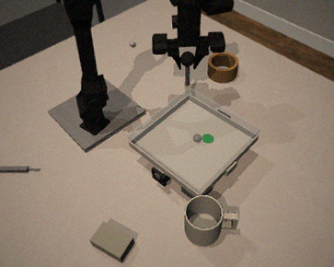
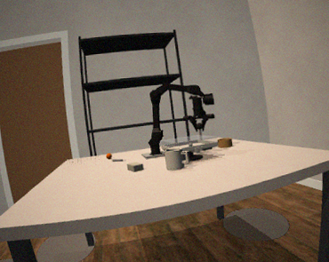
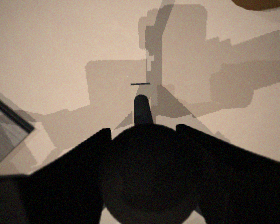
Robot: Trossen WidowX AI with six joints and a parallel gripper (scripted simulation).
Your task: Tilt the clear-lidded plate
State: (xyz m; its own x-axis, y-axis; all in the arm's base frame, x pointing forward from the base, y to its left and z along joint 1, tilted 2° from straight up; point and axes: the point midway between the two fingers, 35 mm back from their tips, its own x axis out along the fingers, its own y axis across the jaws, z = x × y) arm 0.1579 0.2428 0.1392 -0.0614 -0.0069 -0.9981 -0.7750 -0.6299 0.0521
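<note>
The square clear-lidded plate (image 1: 194, 142) sits mid-table, about level. The steel ball (image 1: 197, 138) lies just left of the green printed spot (image 1: 207, 139), touching its edge or nearly so. A thin handle rod (image 1: 187, 76) rises from the plate's far corner to a round black knob (image 1: 188, 58). My gripper (image 1: 188, 57) is shut on that knob from above. In the wrist view the knob (image 3: 142, 170) fills the bottom, with the rod (image 3: 142, 110) above it and a plate corner (image 3: 12, 130) at the left. In the exterior view the gripper (image 2: 200, 123) hangs over the plate (image 2: 187, 143).
A brown tape ring (image 1: 222, 64) lies right of the gripper. A grey mug (image 1: 203, 220) with a blocky handle (image 1: 231, 218) stands near the plate's front corner. A grey block (image 1: 113, 239), a pen-like tool (image 1: 15, 169), a small white ball (image 1: 132, 44) and the arm's base (image 1: 96, 113) are around.
</note>
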